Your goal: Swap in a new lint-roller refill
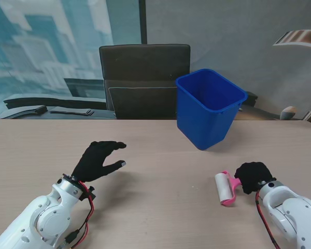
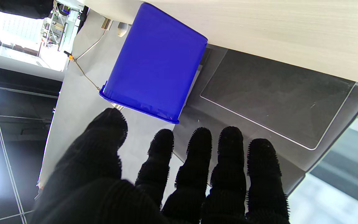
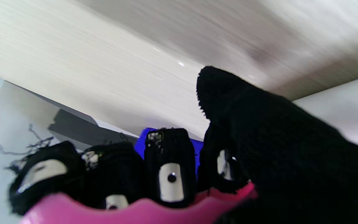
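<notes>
The black-gloved right hand is wrapped around the pink plastic handle of a lint roller with a white cylindrical head, lying on the pale wood-grain tabletop at my right; its grip hides most of the handle. The black-gloved left hand hovers with fingers spread, holding nothing. The blue plastic bin stands farther from me.

A high stand camera looks down across the pale wood-grain table toward the square blue plastic bin. Both wrist cameras sit close behind black-gloved fingers, inverted, sharing that bin.
</notes>
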